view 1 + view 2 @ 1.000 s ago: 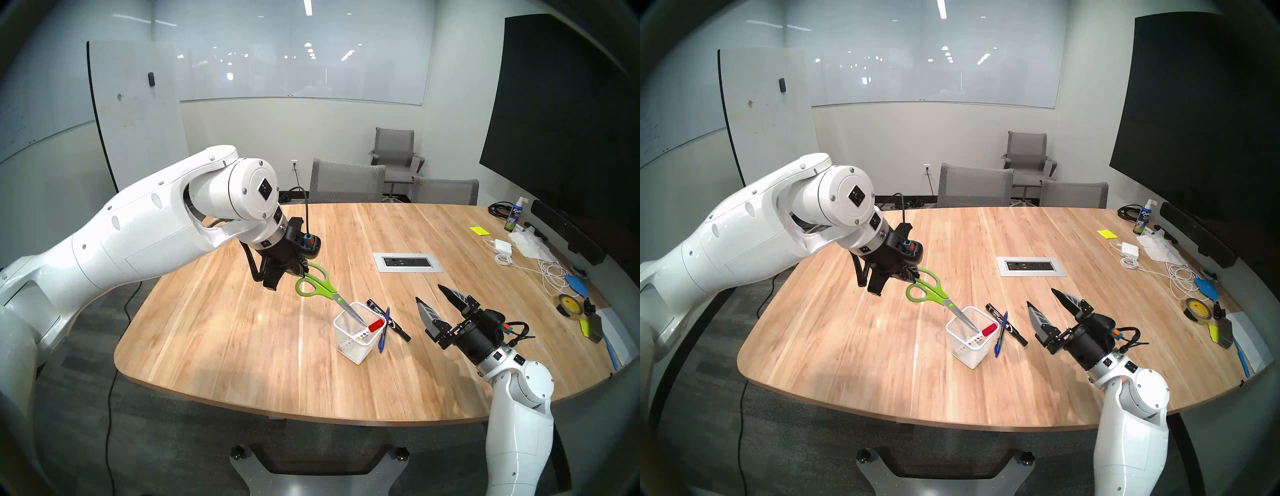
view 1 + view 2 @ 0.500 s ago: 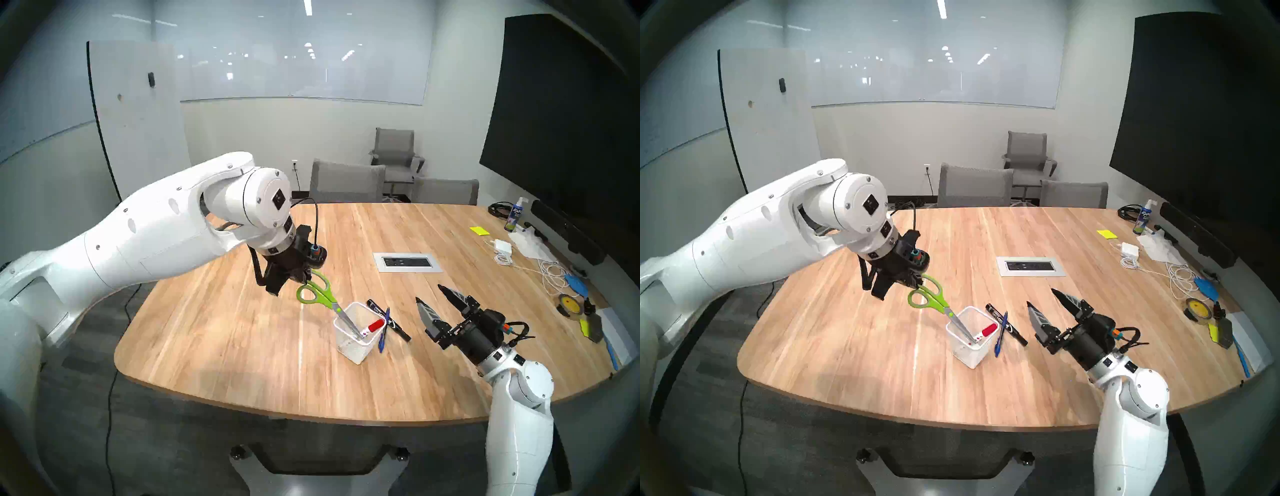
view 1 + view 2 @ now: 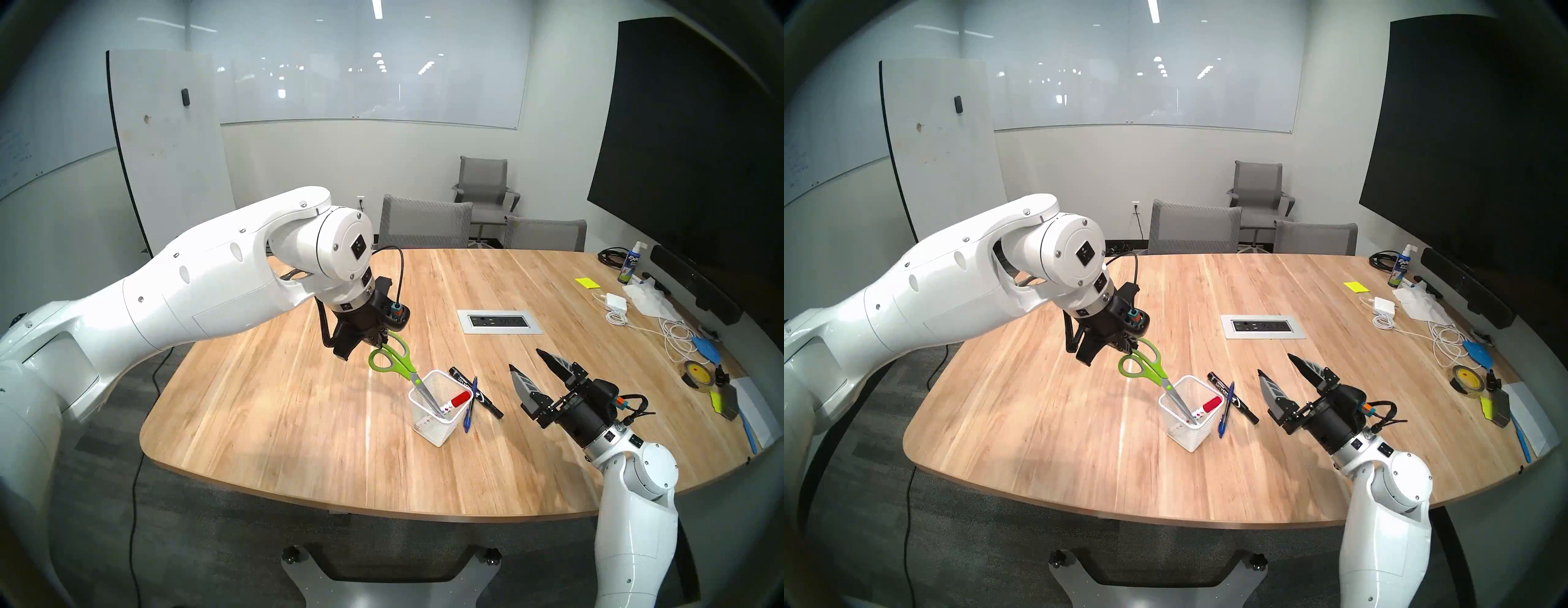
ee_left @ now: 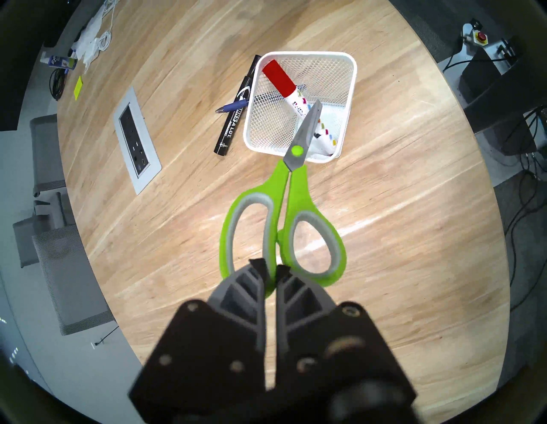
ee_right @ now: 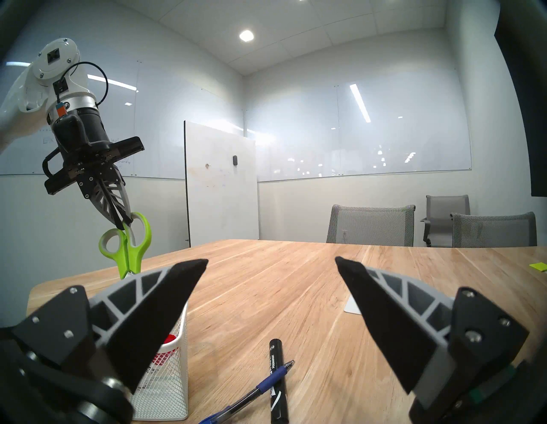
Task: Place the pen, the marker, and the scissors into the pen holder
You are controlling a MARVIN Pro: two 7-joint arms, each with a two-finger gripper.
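My left gripper [image 3: 379, 339] is shut on the handle of the lime-green scissors [image 3: 392, 361], seen also in the left wrist view [image 4: 284, 225]. The blades point down into the white mesh pen holder [image 3: 437, 429]. A white marker with a red cap [image 3: 456, 401] leans inside the holder. The blue pen [image 3: 470, 403] and a thick black marker [image 3: 477, 392] lie crossed on the table just right of the holder. My right gripper [image 3: 528, 358] is open and empty, right of them, above the table.
A grey power outlet plate [image 3: 499, 321] is set into the wooden table [image 3: 297, 403] behind the holder. Cables, a charger, tape roll [image 3: 695, 373], spray bottle [image 3: 630, 263] and sticky notes lie at the far right. Grey chairs [image 3: 424, 220] stand behind the table.
My left arm has moved right and down with the scissors, and the blades have gone deeper into the pen holder. The right arm has not moved.
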